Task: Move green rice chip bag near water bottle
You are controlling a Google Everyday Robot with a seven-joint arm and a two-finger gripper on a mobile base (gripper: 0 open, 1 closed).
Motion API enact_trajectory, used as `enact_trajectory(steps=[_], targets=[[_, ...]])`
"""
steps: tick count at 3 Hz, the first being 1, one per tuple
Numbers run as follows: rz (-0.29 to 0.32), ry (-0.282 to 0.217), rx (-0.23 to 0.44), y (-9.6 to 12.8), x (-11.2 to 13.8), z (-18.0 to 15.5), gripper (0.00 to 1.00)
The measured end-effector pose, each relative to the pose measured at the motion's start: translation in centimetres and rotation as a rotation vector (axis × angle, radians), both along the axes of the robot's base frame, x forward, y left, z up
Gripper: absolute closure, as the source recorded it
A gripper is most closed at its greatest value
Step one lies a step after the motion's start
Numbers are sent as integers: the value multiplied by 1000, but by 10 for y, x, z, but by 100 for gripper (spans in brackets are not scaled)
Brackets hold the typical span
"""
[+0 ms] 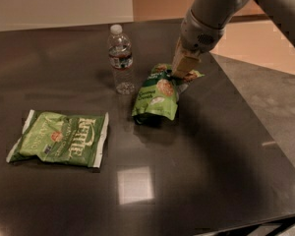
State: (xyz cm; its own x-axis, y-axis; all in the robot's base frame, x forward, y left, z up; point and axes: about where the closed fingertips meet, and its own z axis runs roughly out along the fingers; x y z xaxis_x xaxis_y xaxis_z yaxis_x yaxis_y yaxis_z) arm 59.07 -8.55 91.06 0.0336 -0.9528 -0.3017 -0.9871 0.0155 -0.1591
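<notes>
The green rice chip bag (157, 98) is a bright green pouch with round chip pictures. It hangs tilted, its lower end on or just above the dark table. My gripper (183, 73) comes down from the upper right and is opening at the bag's top edge. The water bottle (121, 59) is clear with a white cap and stands upright just left of the bag, a small gap between them.
A flat olive-green Kettle bag (61, 138) lies at the table's (211, 171) front left. The table's right edge runs diagonally from behind my arm to the front right corner, with floor beyond. A wall stands behind the table.
</notes>
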Motion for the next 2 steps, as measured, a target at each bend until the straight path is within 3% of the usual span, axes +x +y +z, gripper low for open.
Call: enact_trajectory(steps=[1,2], targets=[[0,-3,2,2,1,-1,14],[1,-5,4,3,3,-2,0]])
